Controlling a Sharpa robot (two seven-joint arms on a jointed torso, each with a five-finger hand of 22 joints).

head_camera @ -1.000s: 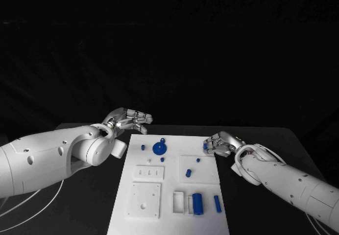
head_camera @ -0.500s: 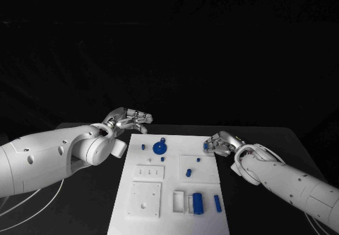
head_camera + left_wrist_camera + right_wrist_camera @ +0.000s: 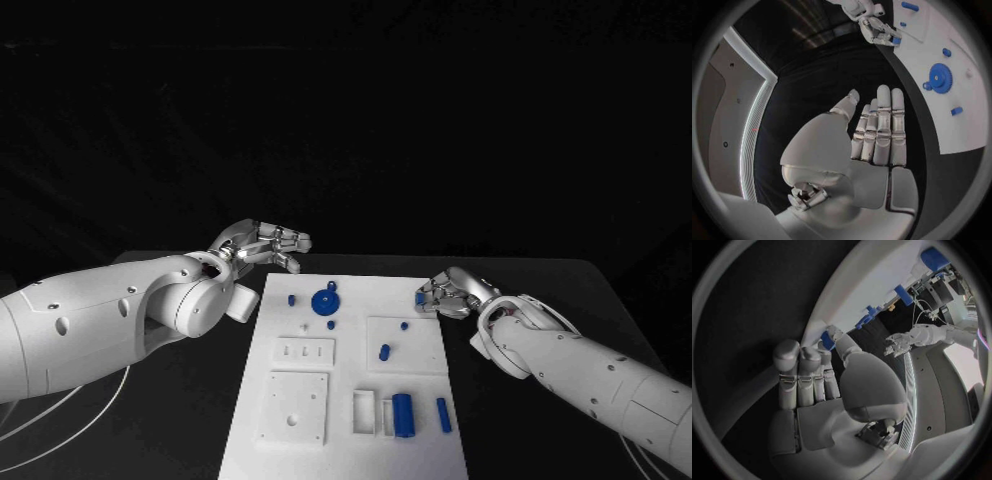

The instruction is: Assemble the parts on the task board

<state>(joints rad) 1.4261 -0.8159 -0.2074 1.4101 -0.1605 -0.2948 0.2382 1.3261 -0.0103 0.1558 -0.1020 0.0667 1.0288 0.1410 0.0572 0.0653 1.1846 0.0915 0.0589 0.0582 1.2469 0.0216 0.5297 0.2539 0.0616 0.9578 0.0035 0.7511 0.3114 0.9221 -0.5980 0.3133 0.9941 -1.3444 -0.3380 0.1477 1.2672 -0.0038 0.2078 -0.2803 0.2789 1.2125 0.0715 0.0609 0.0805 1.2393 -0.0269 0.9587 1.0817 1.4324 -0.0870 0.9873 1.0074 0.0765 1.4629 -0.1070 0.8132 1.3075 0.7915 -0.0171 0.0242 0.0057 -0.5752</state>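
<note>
At the task board's (image 3: 346, 400) far-right edge, right hand (image 3: 444, 295) pinches a blue part (image 3: 827, 340); left hand (image 3: 267, 245) spread.

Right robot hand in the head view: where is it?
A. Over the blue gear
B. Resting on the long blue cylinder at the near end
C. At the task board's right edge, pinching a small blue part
C: the right robot hand sits at the right edge of the task board, a small blue part pinched at its fingertips.
</note>
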